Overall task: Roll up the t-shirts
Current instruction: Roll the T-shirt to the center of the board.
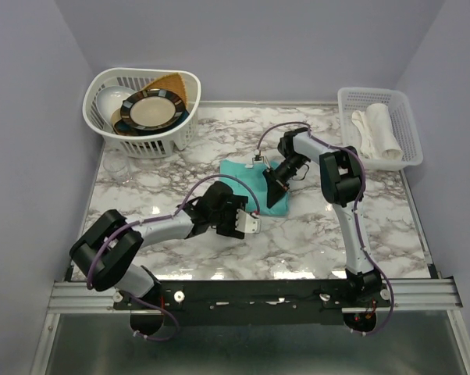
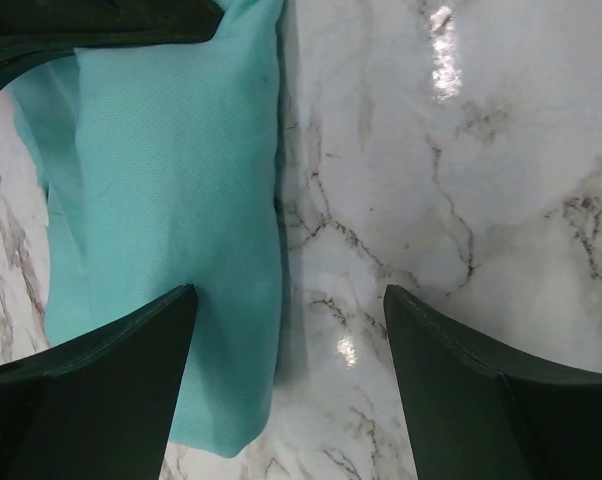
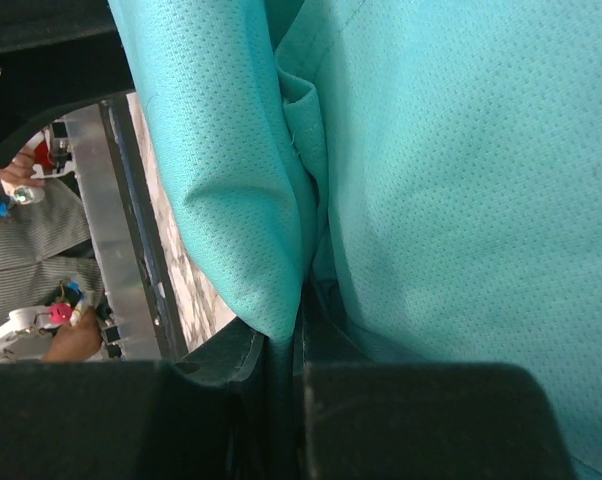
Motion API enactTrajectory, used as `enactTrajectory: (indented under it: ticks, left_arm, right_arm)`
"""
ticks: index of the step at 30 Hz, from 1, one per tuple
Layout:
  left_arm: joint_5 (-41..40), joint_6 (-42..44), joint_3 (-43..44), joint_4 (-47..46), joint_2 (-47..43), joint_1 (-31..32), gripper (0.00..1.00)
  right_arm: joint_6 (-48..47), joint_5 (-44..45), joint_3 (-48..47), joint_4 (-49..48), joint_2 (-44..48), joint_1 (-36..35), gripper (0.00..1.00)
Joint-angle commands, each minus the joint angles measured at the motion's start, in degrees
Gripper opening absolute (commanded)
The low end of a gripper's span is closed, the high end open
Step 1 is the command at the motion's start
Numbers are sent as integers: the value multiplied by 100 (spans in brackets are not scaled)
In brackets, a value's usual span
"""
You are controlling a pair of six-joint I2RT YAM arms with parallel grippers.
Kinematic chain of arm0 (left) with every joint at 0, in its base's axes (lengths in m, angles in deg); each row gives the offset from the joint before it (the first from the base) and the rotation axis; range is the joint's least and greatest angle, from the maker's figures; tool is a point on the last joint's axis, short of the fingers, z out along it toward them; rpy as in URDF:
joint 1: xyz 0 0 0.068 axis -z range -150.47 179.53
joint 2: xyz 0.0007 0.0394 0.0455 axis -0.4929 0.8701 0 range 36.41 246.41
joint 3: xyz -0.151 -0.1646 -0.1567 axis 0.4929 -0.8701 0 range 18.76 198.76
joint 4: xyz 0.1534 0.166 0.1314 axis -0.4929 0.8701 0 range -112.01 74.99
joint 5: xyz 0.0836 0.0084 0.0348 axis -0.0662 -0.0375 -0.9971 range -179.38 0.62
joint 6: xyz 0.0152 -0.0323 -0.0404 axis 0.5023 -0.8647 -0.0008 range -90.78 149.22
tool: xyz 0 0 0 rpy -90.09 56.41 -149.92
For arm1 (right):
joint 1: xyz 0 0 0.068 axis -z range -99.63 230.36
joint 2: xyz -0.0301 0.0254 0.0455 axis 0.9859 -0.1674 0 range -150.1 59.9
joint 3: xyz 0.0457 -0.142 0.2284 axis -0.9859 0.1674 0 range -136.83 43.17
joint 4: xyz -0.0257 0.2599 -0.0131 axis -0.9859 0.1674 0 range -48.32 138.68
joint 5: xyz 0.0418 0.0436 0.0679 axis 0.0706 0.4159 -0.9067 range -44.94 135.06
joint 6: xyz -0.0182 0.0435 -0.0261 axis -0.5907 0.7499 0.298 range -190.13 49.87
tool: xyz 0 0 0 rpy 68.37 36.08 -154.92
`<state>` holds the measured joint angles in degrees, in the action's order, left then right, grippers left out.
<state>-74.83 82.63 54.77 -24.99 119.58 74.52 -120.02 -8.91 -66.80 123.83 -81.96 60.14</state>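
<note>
One teal t-shirt [image 1: 243,176] lies folded into a broad, rough rectangle near the middle of the desk [image 1: 336,234], a little toward the far edge. From above, your right gripper [image 1: 272,195] sits on the shirt's right side, and your left gripper [image 1: 249,221] hangs just beside its near end. You look to be early in the roll: the cloth is folded, but I can make out no coil. A white basket [image 1: 145,137] of plates [image 1: 149,111] stands at the far left corner and a tray [image 1: 407,117] of white cloths [image 1: 375,131] at the far right corner, both well apart from the work.

Through the left wrist camera, the left gripper is spread wide and holds nothing. One side of it is over the t-shirt's edge and the other is over bare desk, so the shirt's edge runs up between them.

Through the right wrist camera, the right gripper is clamped on a fold of the teal fabric, which fills most of the view.

Next, I judge, you need the left gripper to close on the near end, so both sides turn over together and the thin fabric stays taut.
</note>
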Motion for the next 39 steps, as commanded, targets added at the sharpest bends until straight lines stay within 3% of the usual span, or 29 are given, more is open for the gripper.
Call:
enactTrajectory:
  ticks: [1, 8, 15, 25, 30, 31, 33, 34, 39]
  left_arm:
    - [48, 65, 485, 526, 173, -254, 85]
    - [856, -103, 1066, 1396, 40, -728, 87]
    - [1288, -94, 1856, 2705, 901, -1001, 88]
    - [1235, 12, 2287, 2970, 1622, -1063, 89]
    - [1217, -50, 2727, 3330, 2036, -1071, 90]
    - [1200, -85, 2753, 3313, 2053, -1080, 90]
    - [1191, -85, 2762, 3313, 2062, -1089, 90]
    - [1182, -102, 2771, 3313, 2054, -1106, 90]
    - [1244, -59, 2868, 3506, 2089, -1159, 91]
  right_arm:
    - [-170, 256, -24, 530, -254, 28, 16]
    - [-118, 256, -68, 530, -289, 37, 17]
    - [-39, 274, -112, 530, -325, 45, 17]
    - [120, 265, -226, 530, -421, 72, 22]
    - [146, 230, -218, 521, -369, 142, 44]
    - [129, 238, -165, 521, -325, 168, 64]
    - [146, 256, -86, 521, -80, 273, 83]
    - [129, 282, -51, 521, 43, 317, 99]
    - [-197, 475, 844, 84, 1674, 599, 100]
